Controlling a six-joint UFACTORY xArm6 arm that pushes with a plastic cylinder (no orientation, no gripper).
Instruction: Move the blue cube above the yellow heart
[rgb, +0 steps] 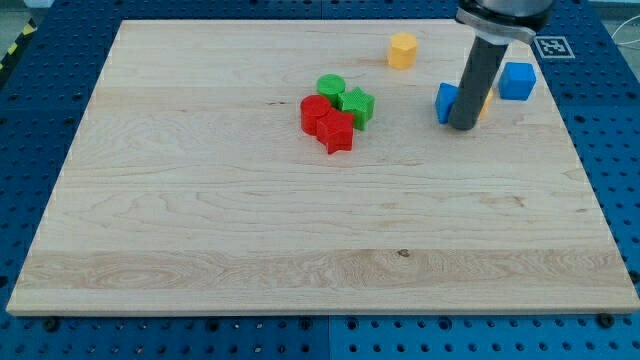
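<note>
A blue cube (517, 80) sits near the board's right edge, toward the view's top. A sliver of a yellow block (486, 101) shows just left of and below it, mostly hidden behind my rod; its shape cannot be made out. A second blue block (446, 102) lies on the rod's left side, partly hidden. My tip (463, 126) rests on the board between this blue block and the yellow sliver, close against both. The blue cube is to the upper right of my tip, apart from it.
A yellow hexagonal block (402, 49) sits near the top edge. A cluster near the centre holds a green cylinder (331, 86), a green star (357, 105), a red cylinder (315, 113) and a red star (337, 132). The wooden board (250, 230) lies on a blue perforated table.
</note>
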